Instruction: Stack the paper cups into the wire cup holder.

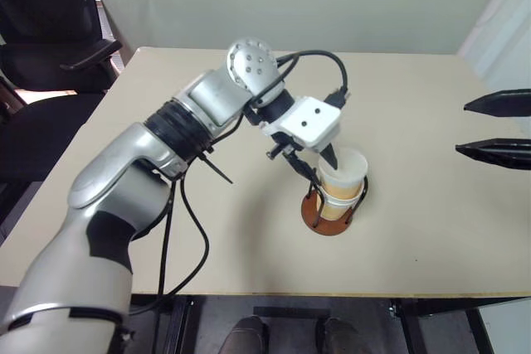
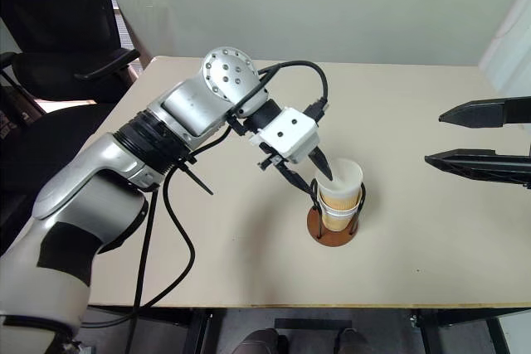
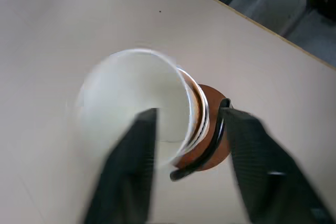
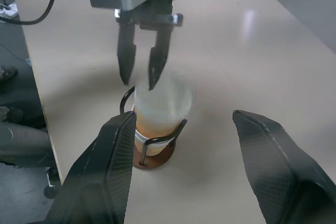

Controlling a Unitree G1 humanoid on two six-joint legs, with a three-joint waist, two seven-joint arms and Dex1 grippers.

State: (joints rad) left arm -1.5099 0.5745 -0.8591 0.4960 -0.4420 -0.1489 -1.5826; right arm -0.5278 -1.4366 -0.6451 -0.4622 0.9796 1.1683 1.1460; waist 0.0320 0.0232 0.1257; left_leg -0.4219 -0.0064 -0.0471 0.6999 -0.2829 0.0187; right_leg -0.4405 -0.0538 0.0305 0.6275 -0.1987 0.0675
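Cups (image 1: 342,181) sit nested in the wire cup holder (image 1: 331,215), which stands on the beige table (image 1: 166,105) toward its near edge, right of centre. At least 2 paper cups show there: a lower one with a white rim between the wires, and an upper one rising above the loops, blurred, with its white inside facing up. The holder's reddish-brown disc base lies flat on the table, and its black wire loops stand around the cups.

The left gripper (image 1: 313,165) hangs over the top cup, pointing down and to the right. Its 2 black fingers are parted and straddle the near wall of that cup, 1 finger (image 3: 137,150) inside the mouth and the other outside by a wire loop; whether either finger touches the cup cannot be told.

The right gripper (image 2: 477,140) is held above the table, well apart from the holder on its right side, fingers partly open and empty.

A black office chair (image 1: 50,31) stands beyond the table's far left corner.
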